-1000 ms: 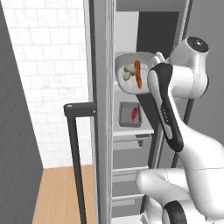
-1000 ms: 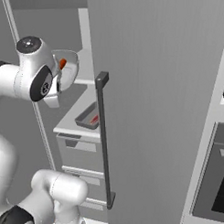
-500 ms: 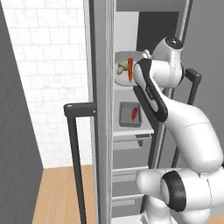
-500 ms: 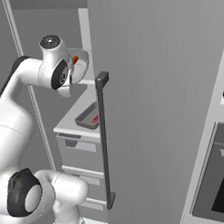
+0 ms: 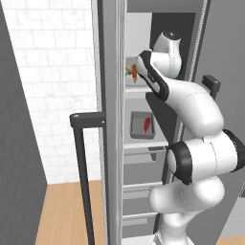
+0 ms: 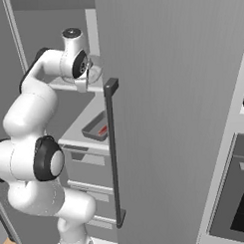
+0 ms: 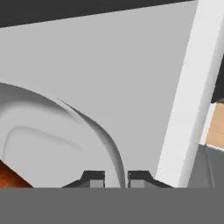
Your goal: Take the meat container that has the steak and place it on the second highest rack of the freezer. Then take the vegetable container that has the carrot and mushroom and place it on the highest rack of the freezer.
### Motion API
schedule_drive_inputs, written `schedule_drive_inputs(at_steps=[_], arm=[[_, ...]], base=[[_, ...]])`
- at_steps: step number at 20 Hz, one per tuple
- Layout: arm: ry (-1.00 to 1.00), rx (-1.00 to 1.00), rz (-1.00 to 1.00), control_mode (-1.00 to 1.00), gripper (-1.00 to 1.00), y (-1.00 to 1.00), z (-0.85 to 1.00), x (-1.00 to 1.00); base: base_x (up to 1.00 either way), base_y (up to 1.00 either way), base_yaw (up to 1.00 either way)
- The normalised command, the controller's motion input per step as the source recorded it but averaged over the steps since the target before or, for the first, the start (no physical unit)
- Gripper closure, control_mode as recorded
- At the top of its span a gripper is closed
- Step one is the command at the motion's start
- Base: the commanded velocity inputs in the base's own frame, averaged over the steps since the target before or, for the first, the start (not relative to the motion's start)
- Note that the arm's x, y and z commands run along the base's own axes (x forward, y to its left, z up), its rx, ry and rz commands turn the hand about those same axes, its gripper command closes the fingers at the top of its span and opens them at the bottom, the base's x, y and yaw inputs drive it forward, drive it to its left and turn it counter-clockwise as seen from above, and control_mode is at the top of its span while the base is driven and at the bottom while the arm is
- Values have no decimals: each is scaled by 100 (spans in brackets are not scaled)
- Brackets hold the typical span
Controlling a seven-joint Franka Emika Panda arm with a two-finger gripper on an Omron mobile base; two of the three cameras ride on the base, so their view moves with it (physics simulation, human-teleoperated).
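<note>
The claw [image 7: 116,179] pinches the pale rim of the vegetable container [image 7: 57,140] holding the carrot [image 5: 135,72] on the highest rack [image 5: 136,89] of the freezer [image 5: 112,119], above the meat container [image 5: 142,126] with its steak [image 5: 146,125].

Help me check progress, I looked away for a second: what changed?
The arm carried the vegetable container deeper into the freezer, onto the highest rack; the gripper stays shut on its rim. The meat container with the steak stayed put.
</note>
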Motion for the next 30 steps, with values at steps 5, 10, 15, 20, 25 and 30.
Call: schedule_drive_inputs(at_steps=[5,10,15,20,25,30], arm=[[5,-1,-9,-100,100,1,-38,69],[0,0,-10,-100,100,0,-64,18],[0,0,-9,-100,100,0,-34,40],[0,0,-3,-100,-100,0,-36,4],[-2,0,0,-100,-100,0,-2,-4],[-3,0,0,-100,-100,0,-1,0]], base=[[0,0,0],[0,0,0],[0,0,0],[0,0,0],[0,0,0],[0,0,0]])
